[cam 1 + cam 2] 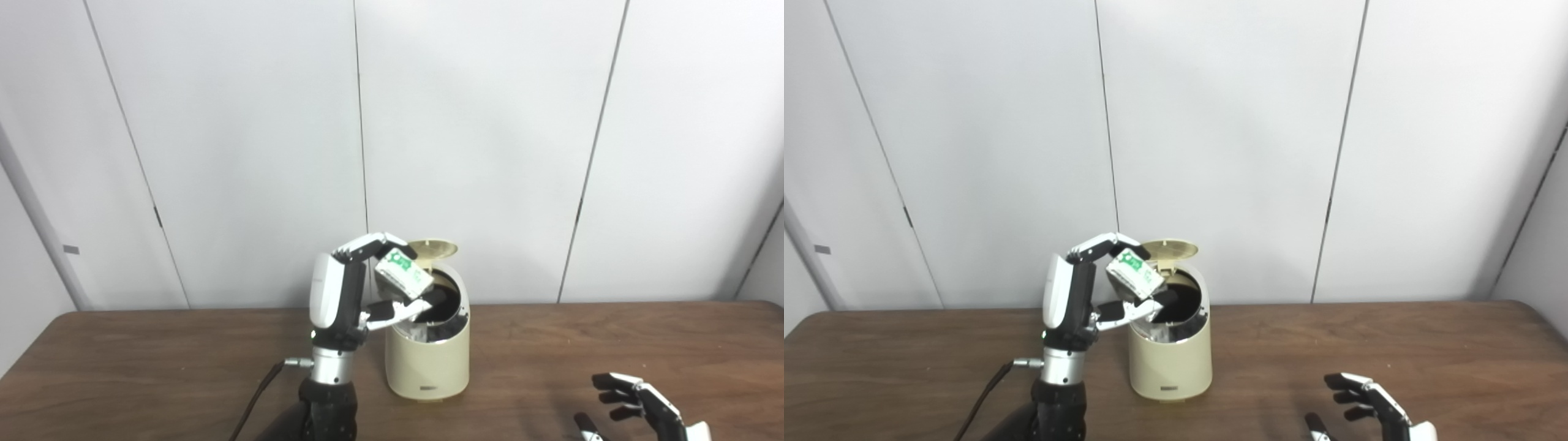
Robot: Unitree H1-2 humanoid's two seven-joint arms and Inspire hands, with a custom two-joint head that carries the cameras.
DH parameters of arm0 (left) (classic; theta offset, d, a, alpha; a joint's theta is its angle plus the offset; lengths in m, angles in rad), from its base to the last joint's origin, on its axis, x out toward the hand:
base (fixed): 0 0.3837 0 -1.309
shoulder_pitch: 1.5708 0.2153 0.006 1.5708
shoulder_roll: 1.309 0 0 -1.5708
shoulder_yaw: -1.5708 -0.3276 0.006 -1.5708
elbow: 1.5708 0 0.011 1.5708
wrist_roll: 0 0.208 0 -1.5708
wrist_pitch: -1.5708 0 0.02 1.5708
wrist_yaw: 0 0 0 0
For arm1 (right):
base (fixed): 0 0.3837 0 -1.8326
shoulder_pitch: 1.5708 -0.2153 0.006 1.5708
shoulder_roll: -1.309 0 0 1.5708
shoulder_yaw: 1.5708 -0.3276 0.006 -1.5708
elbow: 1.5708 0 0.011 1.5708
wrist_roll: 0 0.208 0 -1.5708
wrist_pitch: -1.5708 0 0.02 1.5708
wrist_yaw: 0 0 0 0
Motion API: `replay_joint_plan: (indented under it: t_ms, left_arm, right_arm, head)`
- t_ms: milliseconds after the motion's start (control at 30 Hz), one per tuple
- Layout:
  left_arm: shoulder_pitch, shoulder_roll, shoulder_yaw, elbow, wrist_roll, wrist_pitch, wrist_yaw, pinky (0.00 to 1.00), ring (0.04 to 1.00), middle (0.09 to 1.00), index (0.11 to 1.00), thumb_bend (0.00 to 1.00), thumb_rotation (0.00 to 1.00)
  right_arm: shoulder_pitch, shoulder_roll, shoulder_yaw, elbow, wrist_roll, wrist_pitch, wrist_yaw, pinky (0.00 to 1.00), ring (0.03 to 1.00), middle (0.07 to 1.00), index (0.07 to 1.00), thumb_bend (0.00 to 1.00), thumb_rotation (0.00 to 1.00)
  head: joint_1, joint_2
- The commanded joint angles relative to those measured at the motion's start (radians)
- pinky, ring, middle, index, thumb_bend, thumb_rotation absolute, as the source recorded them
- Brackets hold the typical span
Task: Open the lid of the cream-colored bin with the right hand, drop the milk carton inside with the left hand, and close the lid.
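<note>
Left hand point(343, 294) pinches the milk carton point(404, 274) over the open bin point(429, 361) for dropping, right hand point(643, 410) empty, fingers spread.

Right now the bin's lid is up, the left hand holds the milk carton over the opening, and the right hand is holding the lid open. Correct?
Not quite. The right hand is not on the lid; the left eye view shows it open, low over the table, well away from the bin. The rest holds: the lid is up and the left hand holds the milk carton over the opening.
</note>
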Motion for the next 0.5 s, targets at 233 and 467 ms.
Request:
replay_joint_plan:
  t_ms: [233, 467]
  left_arm:
    - [-0.117, -0.002, -0.07, 0.06, -0.044, -0.02, 0.086, 0.4, 0.462, 0.481, 0.474, 0.5, 0.0]
    - [-0.137, -0.003, -0.11, 0.1, -0.072, -0.02, 0.079, 0.41, 0.462, 0.483, 0.473, 0.5, 0.0]
  right_arm:
    - [0.035, 0.022, 0.02, -0.014, -0.015, -0.016, -0.014, 0.5, 0.608, 0.636, 0.625, 0.24, 0.14]
    - [0.047, 0.03, 0.033, -0.03, -0.031, -0.009, -0.013, 0.5, 0.601, 0.63, 0.623, 0.25, 0.18]
  head:
    - [-0.024, 0.004]
    - [-0.037, 0.015]
